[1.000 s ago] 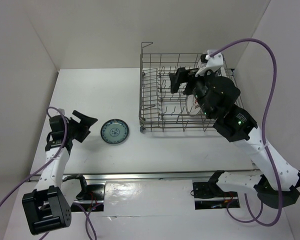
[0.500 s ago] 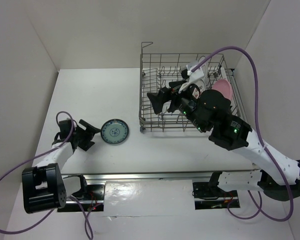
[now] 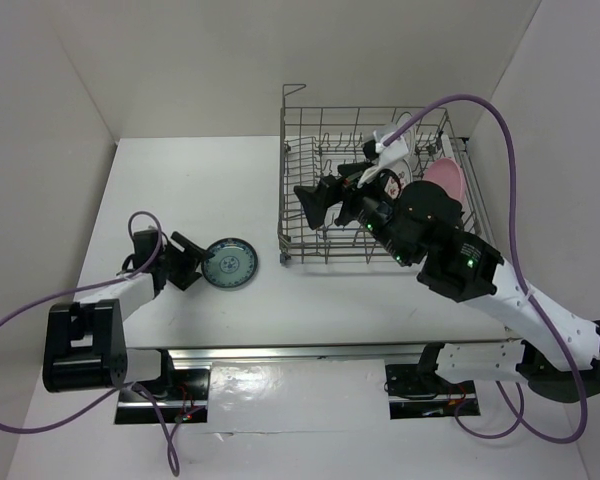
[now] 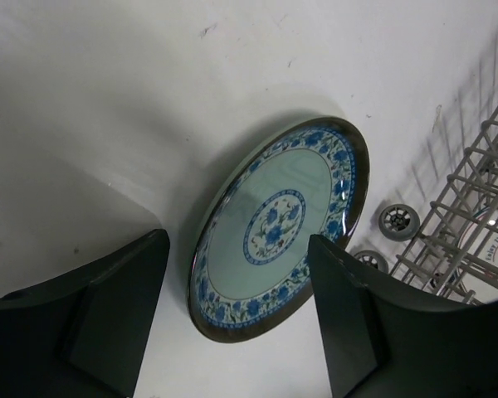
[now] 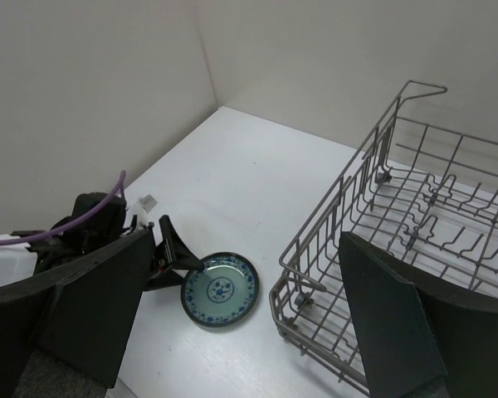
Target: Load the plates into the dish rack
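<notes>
The teal-green patterned plate [image 3: 228, 264] lies flat on the table left of the dish rack [image 3: 305, 160]. My left gripper [image 3: 192, 262] is open and low at the plate's left rim. In the left wrist view its fingers [image 4: 108, 315] flank the near edge of the plate [image 4: 278, 224] without touching it. My right gripper [image 3: 320, 195] is open and empty above the rack's left half. It looks down on the plate [image 5: 220, 290] and the rack [image 5: 415, 207]. A pink plate [image 3: 446, 182] stands in the rack's right side, with a white plate [image 3: 389, 184] partly hidden behind my arm.
The rack's raised wire handle [image 3: 295, 88] stands at its back left corner. Small grey wheels [image 4: 398, 220] sit under the rack's near corner, close to the teal plate. White walls close in the table on the left, back and right.
My left gripper has dropped and slid right up to the teal plate's rim. My right arm swung left from the rack's back right, uncovering the pink plate, then held still.
</notes>
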